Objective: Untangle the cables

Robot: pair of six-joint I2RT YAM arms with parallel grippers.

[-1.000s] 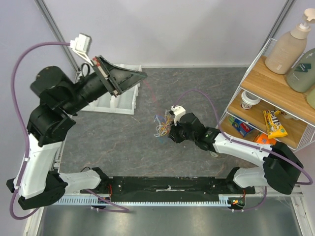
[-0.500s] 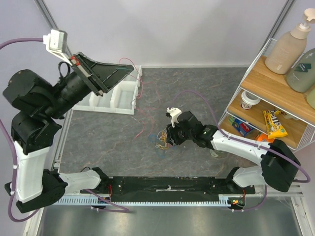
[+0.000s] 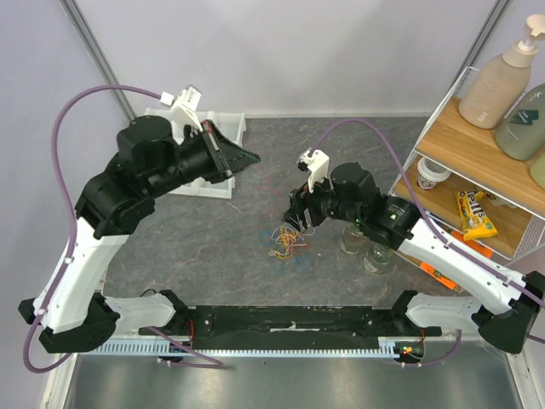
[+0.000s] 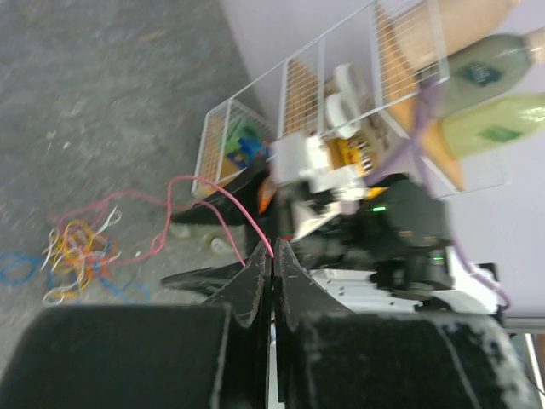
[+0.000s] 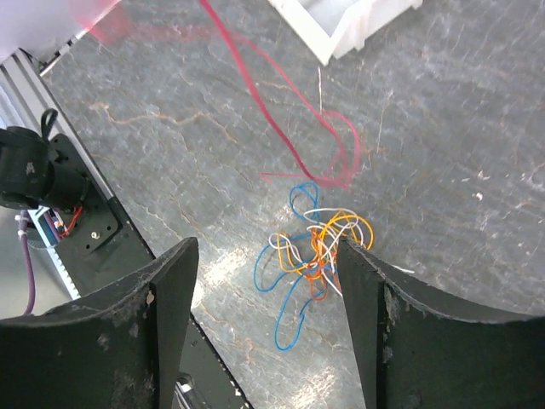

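Red cable is the one being worked: left gripper is pinched together on one strand of it, up off the counter, and the loop trails down toward the tangle. That tangle (orange, yellow, white and blue loops) lies on the counter in the middle, between the two arms.

Right gripper hangs directly over the tangle, fingers wide apart, holding nothing.

Step, as I read it: extracting the red loop from the pile. From the right wrist view its lower end sits just beside the top blue loop; can't tell if it's hooked or only touching.

Next move needs:
- right gripper down to pin the pile, or grab one blue/orange strand, so the pile doesn't drag along
- left pulls red away from the pile, toward the white bin side
- watch for the thin strand slipping out of the pinch
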